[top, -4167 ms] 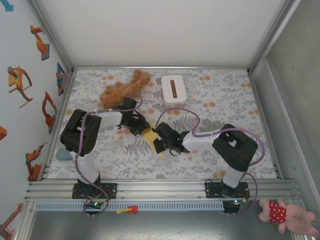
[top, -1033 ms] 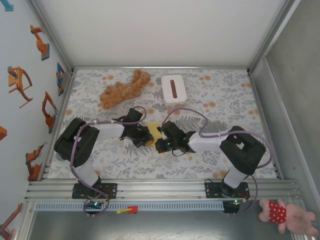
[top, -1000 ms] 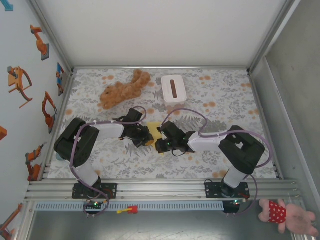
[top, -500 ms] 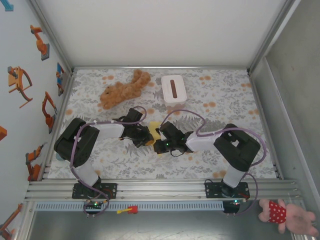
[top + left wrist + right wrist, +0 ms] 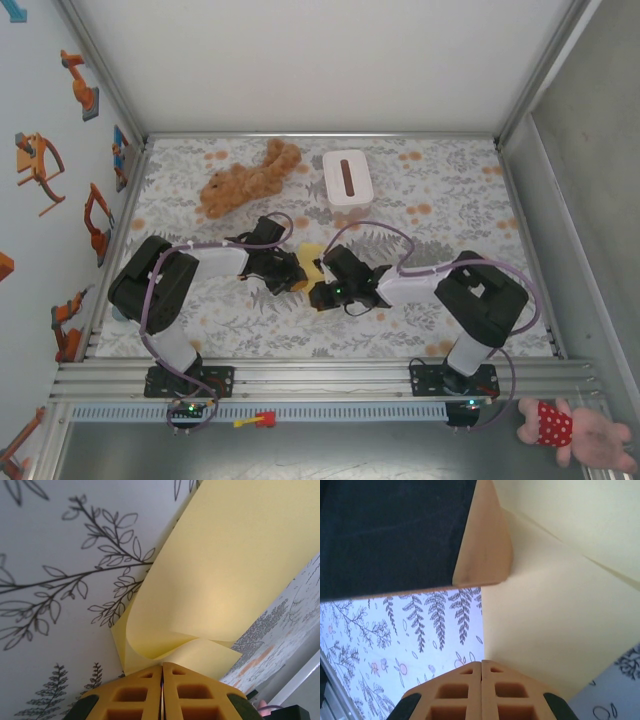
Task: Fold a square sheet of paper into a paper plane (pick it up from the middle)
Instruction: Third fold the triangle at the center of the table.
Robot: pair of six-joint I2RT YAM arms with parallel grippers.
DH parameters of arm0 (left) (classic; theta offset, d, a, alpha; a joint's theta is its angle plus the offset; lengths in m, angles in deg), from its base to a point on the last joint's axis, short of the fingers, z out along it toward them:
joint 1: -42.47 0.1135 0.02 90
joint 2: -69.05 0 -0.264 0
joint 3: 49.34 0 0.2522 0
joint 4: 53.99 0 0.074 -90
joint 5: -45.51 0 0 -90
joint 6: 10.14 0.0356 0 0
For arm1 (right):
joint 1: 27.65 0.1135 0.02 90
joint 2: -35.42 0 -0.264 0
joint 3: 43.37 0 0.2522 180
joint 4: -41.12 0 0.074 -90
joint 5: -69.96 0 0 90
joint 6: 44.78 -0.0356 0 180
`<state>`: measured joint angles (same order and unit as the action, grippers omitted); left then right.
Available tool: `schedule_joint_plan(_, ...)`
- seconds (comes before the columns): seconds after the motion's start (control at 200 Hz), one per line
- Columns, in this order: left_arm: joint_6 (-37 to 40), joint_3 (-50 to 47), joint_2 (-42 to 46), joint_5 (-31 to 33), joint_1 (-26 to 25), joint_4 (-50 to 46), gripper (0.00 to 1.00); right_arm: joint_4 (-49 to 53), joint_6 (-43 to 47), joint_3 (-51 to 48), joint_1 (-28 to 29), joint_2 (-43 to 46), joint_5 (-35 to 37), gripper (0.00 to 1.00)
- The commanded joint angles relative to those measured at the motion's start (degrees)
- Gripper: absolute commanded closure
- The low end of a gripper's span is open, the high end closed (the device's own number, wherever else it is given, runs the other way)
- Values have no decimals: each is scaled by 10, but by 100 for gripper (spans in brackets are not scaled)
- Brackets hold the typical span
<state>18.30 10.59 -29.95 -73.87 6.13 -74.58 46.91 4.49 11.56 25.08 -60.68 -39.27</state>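
the thin pale-yellow square sheet of paper (image 5: 313, 258) sits mid-table between the arms, nearer than the white rectangular box (image 5: 347, 177). the left gripper (image 5: 162, 666), fingers pressed together, pinches a curled-over edge of it. the right gripper (image 5: 481, 663), also pressed shut, has its tips at the sheet's edge. one flap is bending over, but there is no dart shape yet, so most folds look left to do.

The sheet of paper (image 5: 312, 262) sits at the middle of the table (image 5: 450, 190), between the left gripper (image 5: 162, 667) on its left and the right gripper (image 5: 481, 665) on its right. Near the far edge, the plush toy (image 5: 245, 178) lies left of the box (image 5: 347, 177).
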Motion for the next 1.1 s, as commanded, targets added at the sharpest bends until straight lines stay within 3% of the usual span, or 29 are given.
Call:
schedule_joint_plan(0.0, 14, -3, -19, 28, 5, -31, 92, 8, -6, -12, -1, 17, -17, 100)
schedule_joint_plan(0.871, 14, -3, -24, 28, 6, -33, 92, 0, -16, -60, -1, 39, -62, 100)
schedule_joint_plan(1.092, 14, -1, -25, 27, 6, -32, 92, 19, -16, -63, -1, 33, -40, 100)
